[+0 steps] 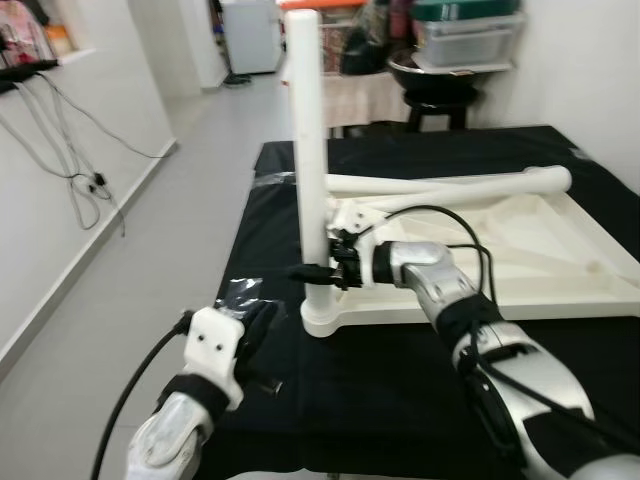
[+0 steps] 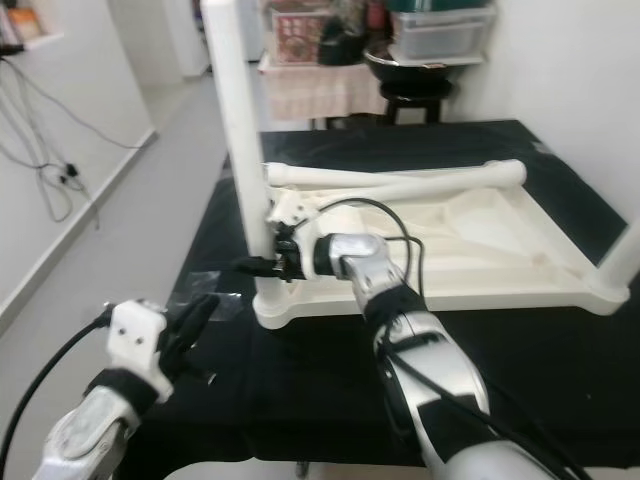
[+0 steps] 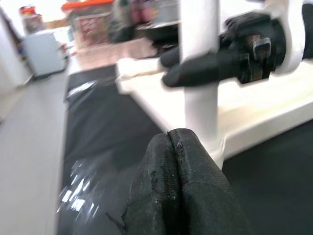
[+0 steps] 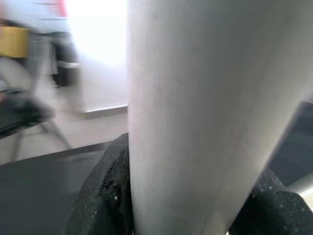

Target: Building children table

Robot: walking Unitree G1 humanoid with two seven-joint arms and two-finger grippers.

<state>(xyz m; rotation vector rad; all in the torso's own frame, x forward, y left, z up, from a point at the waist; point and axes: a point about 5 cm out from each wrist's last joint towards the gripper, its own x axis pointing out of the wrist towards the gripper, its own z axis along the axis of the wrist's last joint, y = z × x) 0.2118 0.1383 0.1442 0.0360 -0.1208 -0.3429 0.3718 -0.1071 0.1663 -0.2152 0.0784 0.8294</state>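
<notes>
A white children's table [image 1: 545,250] lies upside down on a black-covered worktop [image 1: 360,400]. One white leg [image 1: 307,130] stands upright in its near-left corner. My right gripper [image 1: 320,270] is shut on this leg low down, and the leg [image 4: 195,107] sits between the black pads [image 4: 100,196] in the right wrist view. A second leg [image 1: 450,183] lies loose across the underside. A third leg [image 2: 622,255] rises at the right corner. My left gripper [image 1: 262,318] hovers over the cloth left of the standing leg, its fingers [image 3: 161,161] pressed together and holding nothing.
Crumpled clear plastic [image 1: 240,292] lies on the cloth by the left gripper. Beyond the worktop stand a black stool [image 1: 437,95] and stacked storage boxes [image 1: 470,40]. Cables [image 1: 80,170] hang on the left wall above open grey floor [image 1: 150,260].
</notes>
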